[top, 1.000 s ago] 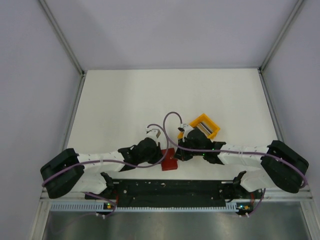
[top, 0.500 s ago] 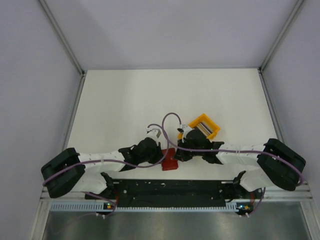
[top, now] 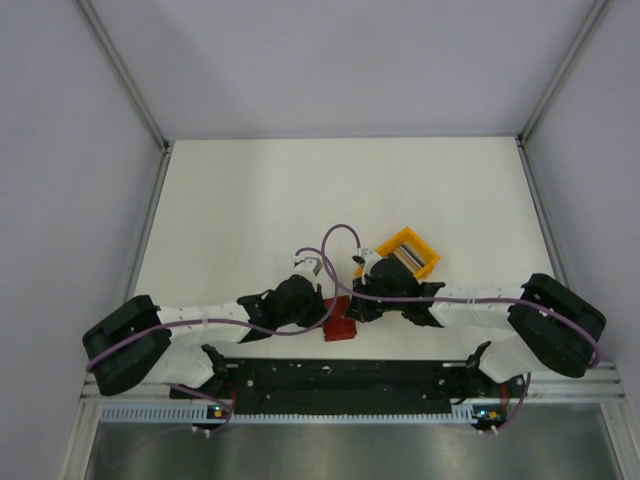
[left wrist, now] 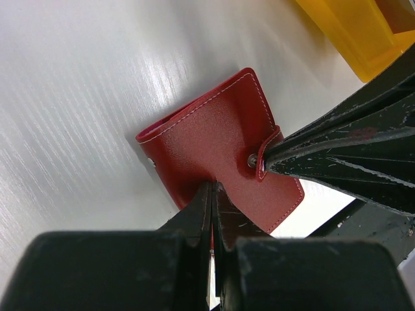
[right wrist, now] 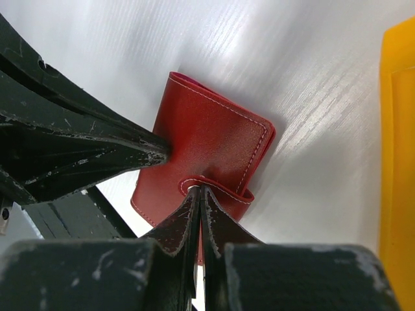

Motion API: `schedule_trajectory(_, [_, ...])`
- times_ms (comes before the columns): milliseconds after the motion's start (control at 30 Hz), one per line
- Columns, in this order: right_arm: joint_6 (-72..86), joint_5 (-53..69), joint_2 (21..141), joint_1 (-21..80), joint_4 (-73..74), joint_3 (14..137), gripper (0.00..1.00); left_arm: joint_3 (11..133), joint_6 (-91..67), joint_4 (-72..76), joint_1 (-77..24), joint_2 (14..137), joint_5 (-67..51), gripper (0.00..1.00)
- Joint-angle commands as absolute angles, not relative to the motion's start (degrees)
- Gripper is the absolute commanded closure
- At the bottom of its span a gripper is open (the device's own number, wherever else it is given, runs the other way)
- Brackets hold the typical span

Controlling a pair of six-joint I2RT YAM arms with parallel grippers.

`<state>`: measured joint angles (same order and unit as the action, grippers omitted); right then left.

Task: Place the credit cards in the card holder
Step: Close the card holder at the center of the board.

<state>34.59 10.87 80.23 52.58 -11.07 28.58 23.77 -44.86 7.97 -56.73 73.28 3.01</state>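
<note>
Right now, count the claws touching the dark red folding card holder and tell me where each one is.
2. The left claw, shut, meets the small dark red folding card holder at its edge; the right claw, shut, sits at its snap tab.

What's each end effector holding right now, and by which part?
Both are shut on the card holder: the left end effector presses on its cover near the side edge, the right end effector pinches the snap tab.

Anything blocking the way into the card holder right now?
Yes: the card holder is folded shut, its snap tab wrapped over the edge. The left hand and right hand, both shut, touch its cover with their tips.
</note>
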Motion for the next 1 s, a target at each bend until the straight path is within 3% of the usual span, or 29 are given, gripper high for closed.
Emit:
schedule_trajectory(0, [35.2, 11.4, 82.3, 52.0, -14.3, 31.2, 1.0, 22.6, -44.2, 7.9, -57.0, 75.1, 2.2, 1.0])
schedule_trajectory(600, [35.6, 11.8, 85.0, 52.1, -10.1, 33.7, 1.0, 22.3, -43.9, 8.4, -57.0, 75.2, 1.8, 1.0])
schedule_trajectory(967, [35.3, 9.1, 88.7, 52.7, 2.5, 40.0, 1.0, 22.1, -43.9, 9.1, -57.0, 75.8, 1.5, 1.0])
